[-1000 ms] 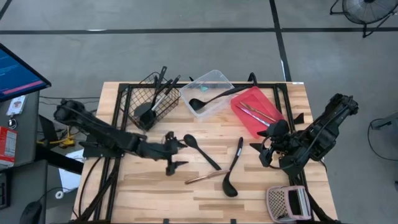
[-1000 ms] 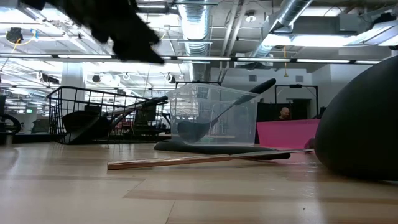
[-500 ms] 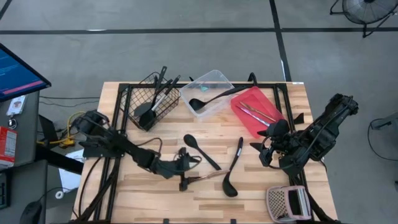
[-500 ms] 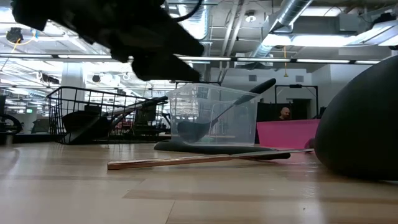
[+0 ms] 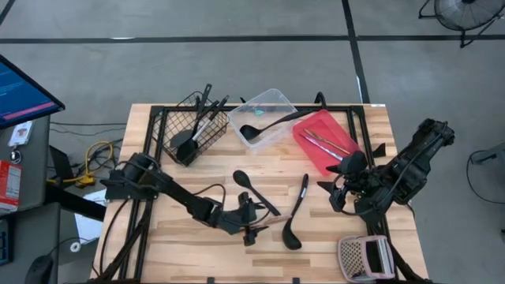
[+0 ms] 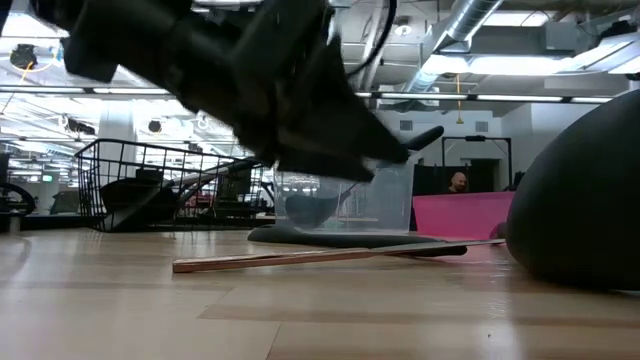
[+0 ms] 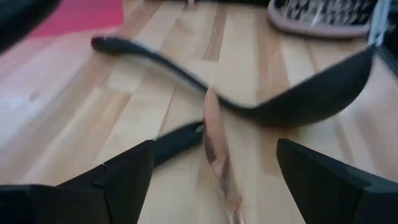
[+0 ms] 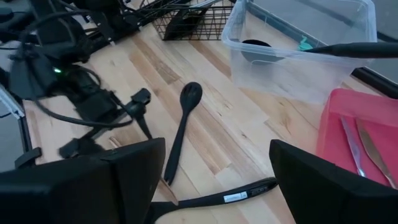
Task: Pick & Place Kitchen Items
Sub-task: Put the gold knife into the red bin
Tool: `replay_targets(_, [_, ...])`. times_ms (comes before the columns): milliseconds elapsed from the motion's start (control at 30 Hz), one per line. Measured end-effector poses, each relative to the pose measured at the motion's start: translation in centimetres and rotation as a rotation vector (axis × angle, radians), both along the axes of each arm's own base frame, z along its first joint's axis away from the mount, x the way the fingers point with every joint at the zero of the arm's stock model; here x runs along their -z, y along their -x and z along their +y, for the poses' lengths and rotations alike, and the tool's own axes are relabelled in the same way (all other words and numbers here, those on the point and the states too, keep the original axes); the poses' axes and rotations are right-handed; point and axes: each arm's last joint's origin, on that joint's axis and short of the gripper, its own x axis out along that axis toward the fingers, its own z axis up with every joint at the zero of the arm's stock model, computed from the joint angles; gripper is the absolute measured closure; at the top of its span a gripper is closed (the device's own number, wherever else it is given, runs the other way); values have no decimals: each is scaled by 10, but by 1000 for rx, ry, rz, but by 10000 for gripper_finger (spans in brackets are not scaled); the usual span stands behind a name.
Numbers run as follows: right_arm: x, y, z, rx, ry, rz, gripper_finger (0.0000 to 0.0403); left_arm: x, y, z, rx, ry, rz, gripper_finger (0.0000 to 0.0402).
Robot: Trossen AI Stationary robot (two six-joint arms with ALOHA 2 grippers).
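Note:
A thin copper-coloured piece (image 5: 270,223) lies flat on the wooden table (image 5: 181,244) near its middle. My left gripper (image 5: 251,222) hovers open just above the piece's left end (image 7: 214,140), one finger on either side, touching nothing. A black spoon (image 5: 254,189) and a black ladle (image 5: 293,217) lie beside it, and the piece's right end meets the ladle's neck. My right gripper (image 5: 338,196) waits open, raised above the table's right side.
At the back stand a black wire basket (image 5: 197,130) with utensils, a clear tub (image 5: 264,117) holding a black ladle, and a red tray (image 5: 326,140) with one thin silver and one thin gold-coloured piece. A pinkish perforated item (image 5: 363,256) sits at the near right corner.
My left gripper has swung toward the table's right and near edges and has sunk low over the copper-coloured piece, staying open. Nothing on the table has moved.

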Motion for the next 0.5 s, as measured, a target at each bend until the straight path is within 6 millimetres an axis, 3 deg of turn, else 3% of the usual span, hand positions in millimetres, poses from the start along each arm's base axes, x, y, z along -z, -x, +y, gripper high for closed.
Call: replay_targets(500, [0, 5, 6, -42, 6, -4, 117, 42, 0, 2, -22, 64, 98, 80])
